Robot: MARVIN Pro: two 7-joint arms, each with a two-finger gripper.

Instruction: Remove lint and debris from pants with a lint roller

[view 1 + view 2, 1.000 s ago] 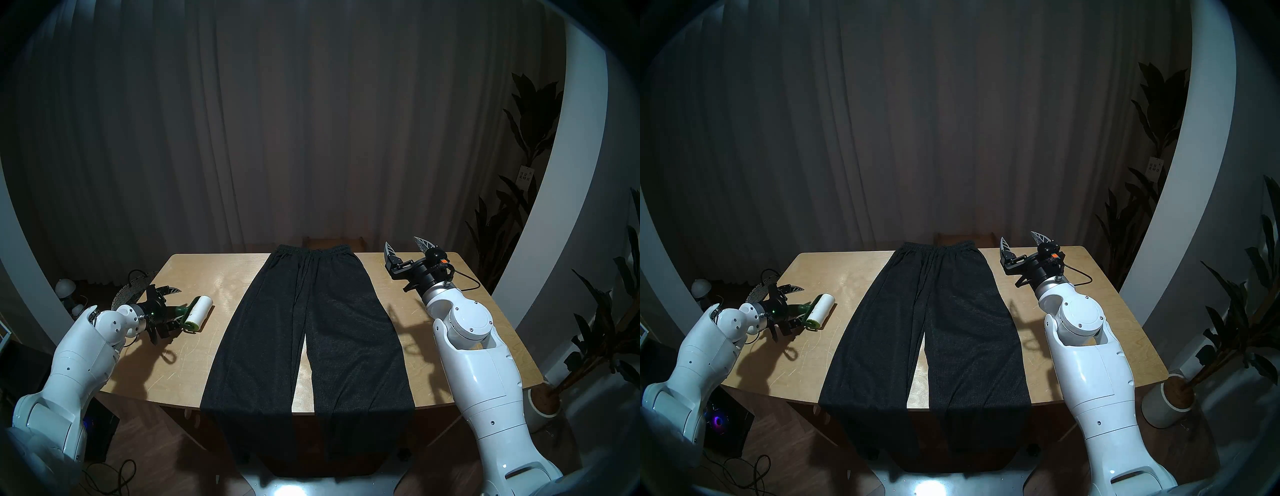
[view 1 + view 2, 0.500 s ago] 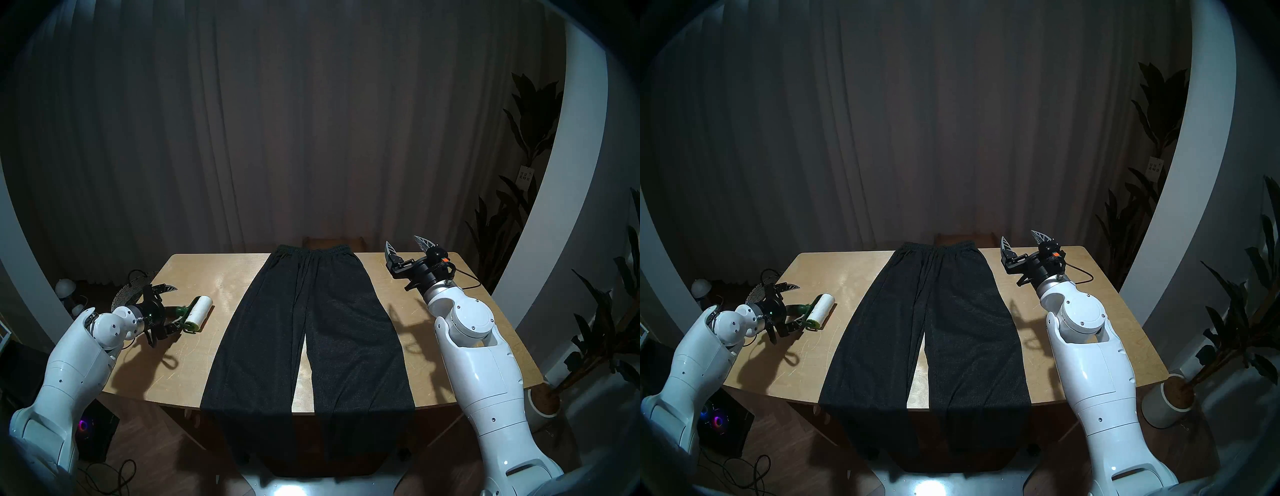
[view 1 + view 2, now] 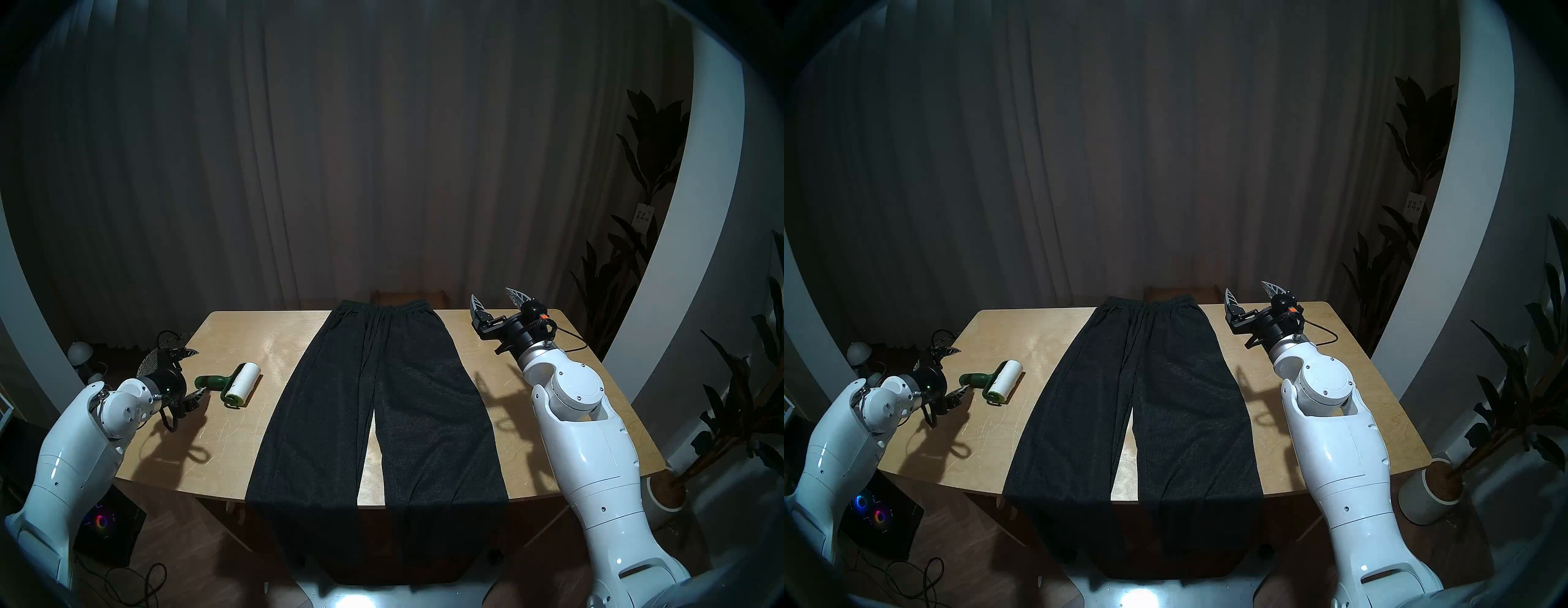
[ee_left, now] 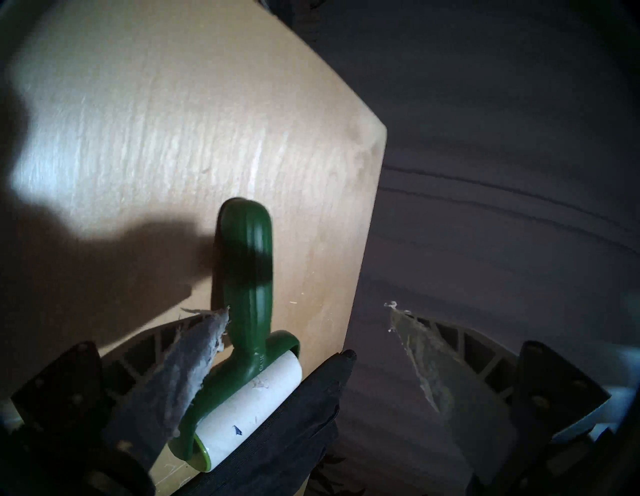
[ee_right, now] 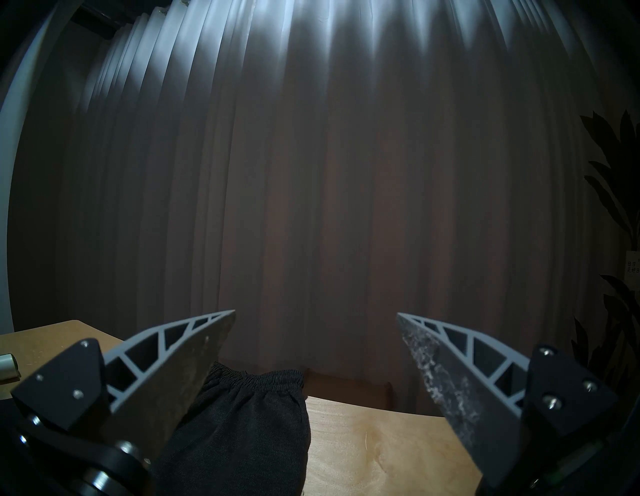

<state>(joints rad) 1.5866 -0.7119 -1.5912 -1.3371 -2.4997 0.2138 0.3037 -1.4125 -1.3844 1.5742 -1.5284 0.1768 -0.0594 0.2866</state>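
Note:
The pants (image 3: 382, 403) lie flat down the middle of the table (image 3: 237, 331), waistband at the far edge and leg ends hanging over the near edge; they also show in the right head view (image 3: 1136, 403). No white flecks show on them. The lint roller (image 3: 237, 384) lies on the table left of the pants, its handle (image 3: 210, 381) pointing left. My left gripper (image 3: 193, 373) is open and empty just left of the handle end. In the left wrist view the lint roller (image 4: 242, 398) lies by one fingertip (image 4: 207, 332). My right gripper (image 3: 493, 297) is open and empty above the far right corner.
A woven basket (image 3: 155, 361) stands off the table's left edge behind my left gripper. A potted plant (image 3: 666, 488) stands on the floor at the right. A lit computer case (image 3: 106, 522) sits on the floor at the left. Curtains hang behind the table.
My left gripper has drawn back to the left, off the roller's handle, which it straddled open before. The roller has stayed put. The right arm has barely moved.

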